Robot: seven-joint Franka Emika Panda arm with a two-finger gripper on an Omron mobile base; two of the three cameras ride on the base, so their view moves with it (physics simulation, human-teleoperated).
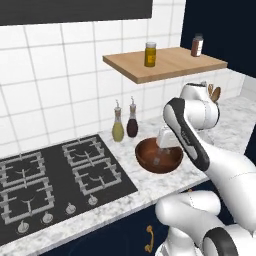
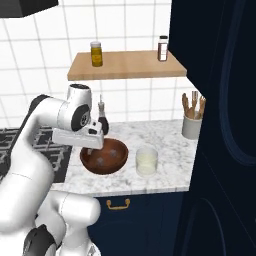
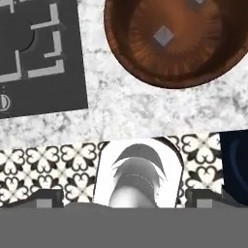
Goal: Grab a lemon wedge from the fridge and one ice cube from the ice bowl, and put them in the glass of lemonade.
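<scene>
The reddish-brown ice bowl (image 1: 150, 159) (image 2: 112, 159) (image 3: 145, 58) sits on the marble counter between the stove and the glass of lemonade (image 2: 146, 161). A pale grey ice cube (image 3: 163, 35) (image 1: 156, 161) (image 2: 101, 161) lies on the bowl's floor, and a second one peeks in at the top edge of the hand view. My gripper (image 1: 165, 144) (image 2: 90, 149) (image 3: 125, 199) hangs high in front of the bowl, open and with nothing between its fingers. The fingertips (image 3: 46, 198) stand far apart. The lemon wedge is out of view.
Oil and vinegar bottles (image 1: 118, 125) stand behind the bowl by the tiled wall. A gas stove (image 1: 50, 175) lies to the left. A wooden shelf (image 2: 125, 65) with two jars hangs above. A utensil holder (image 2: 192, 122) stands at the back right beside a tall navy panel (image 2: 225, 125).
</scene>
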